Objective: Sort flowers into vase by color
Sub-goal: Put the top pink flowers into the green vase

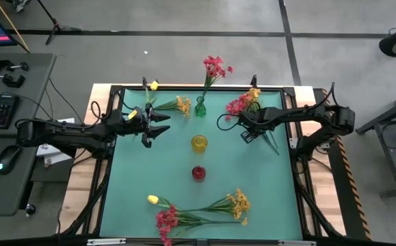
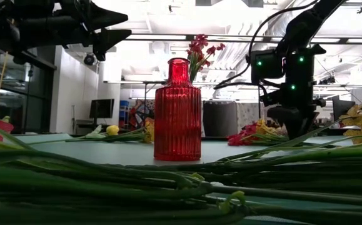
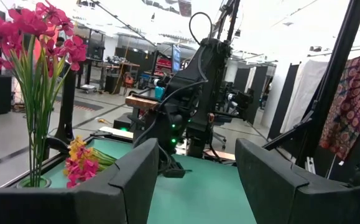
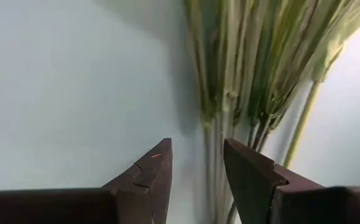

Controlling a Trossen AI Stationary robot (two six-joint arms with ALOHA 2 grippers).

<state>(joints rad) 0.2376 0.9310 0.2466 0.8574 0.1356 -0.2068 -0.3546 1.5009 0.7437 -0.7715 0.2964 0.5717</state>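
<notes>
Likely snag: right claw part-open over bundled stems, gripping nothing, liable to pinch several; left claw open, empty.

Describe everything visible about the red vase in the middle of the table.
The red vase is a ribbed bottle of see-through red glass, as it looks, with a short narrow neck and an open mouth. It stands upright and empty on the green mat, nearest of three vases in a row, in front of the yellow vase. Nothing touches it.

Glossy ribbed glass red vase, matt teal tabletop.
</notes>
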